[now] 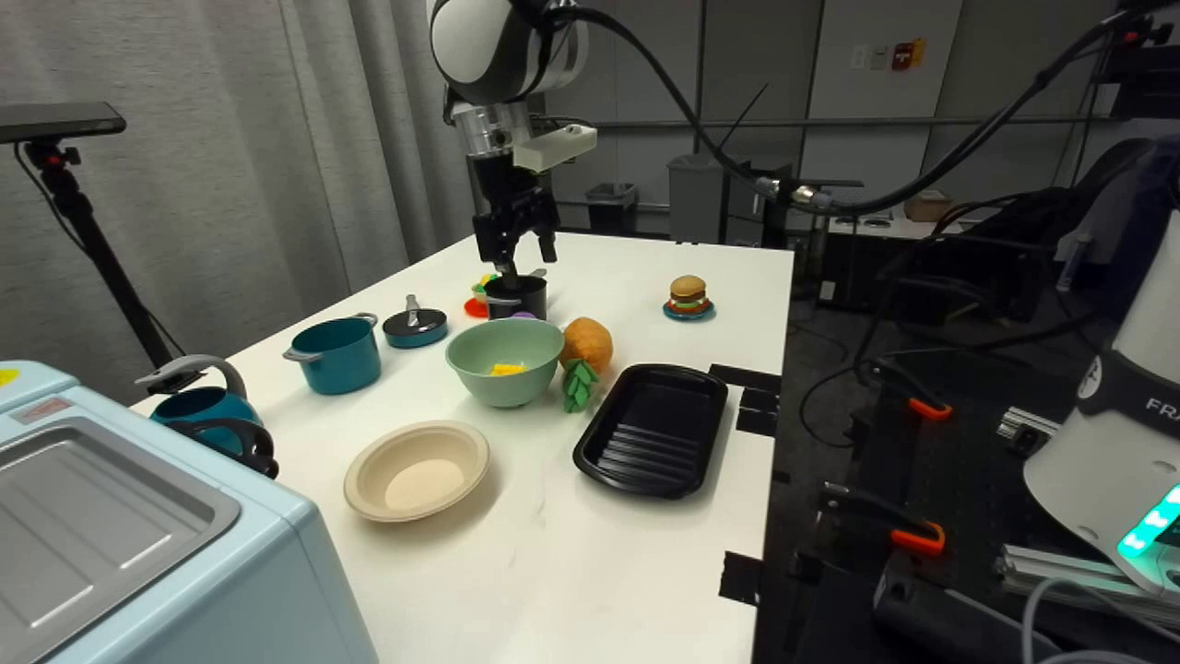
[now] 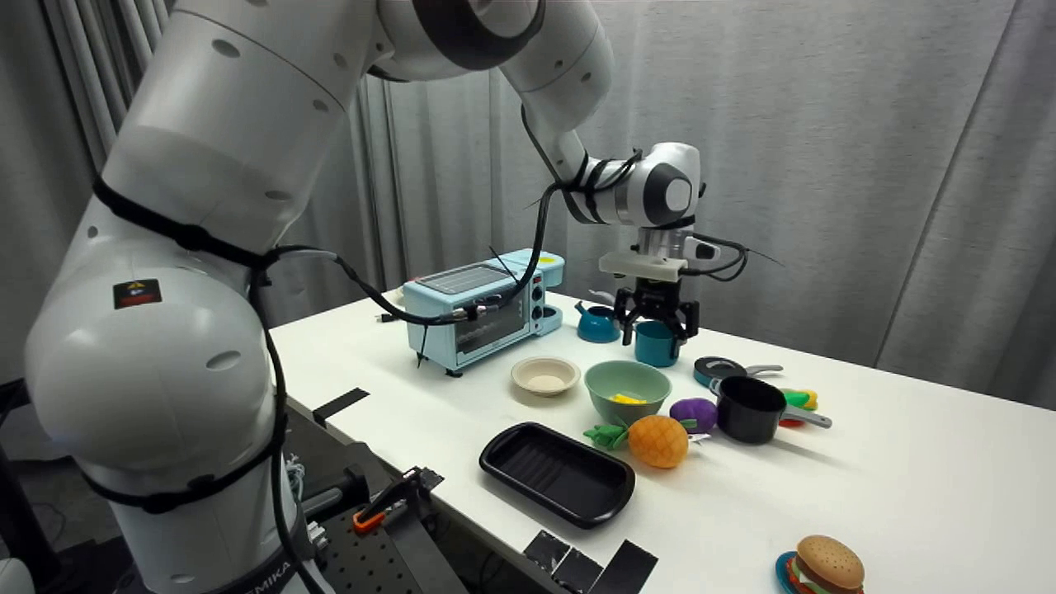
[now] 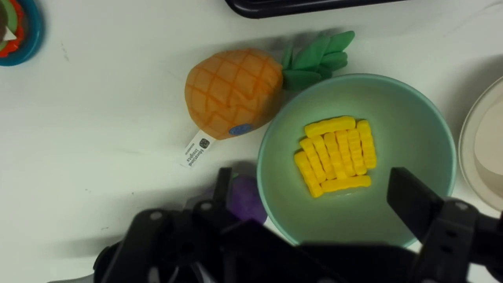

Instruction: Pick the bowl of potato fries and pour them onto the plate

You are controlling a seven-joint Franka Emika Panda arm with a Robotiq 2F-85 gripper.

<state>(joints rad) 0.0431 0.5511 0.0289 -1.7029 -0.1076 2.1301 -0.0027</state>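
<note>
The pale mint-green bowl [image 1: 502,392] stands upright on the table in both exterior views [image 2: 601,396]. It fills much of the wrist view [image 3: 412,133]. The yellow potato fries [image 3: 338,151] lie in a small heap on its floor; they also show in both exterior views [image 1: 508,369] [image 2: 629,399]. The cream plate [image 1: 364,484] sits beside the bowl and looks bare [image 2: 545,363]; part of it shows at the right of the wrist view [image 3: 469,153]. My gripper [image 3: 311,175] is open and empty, above table height [image 1: 527,258] [image 2: 652,340]. In the wrist view its fingers straddle the bowl's near part.
An orange toy pineapple [image 3: 234,92] and a purple toy [image 3: 245,198] lie close against the bowl. A black tray [image 2: 557,470], black pot [image 2: 747,412], teal pot [image 1: 341,355], lidded pan [image 1: 415,327], kettle [image 2: 597,324], toy burger [image 1: 688,297] and blue toaster oven [image 2: 470,313] stand around.
</note>
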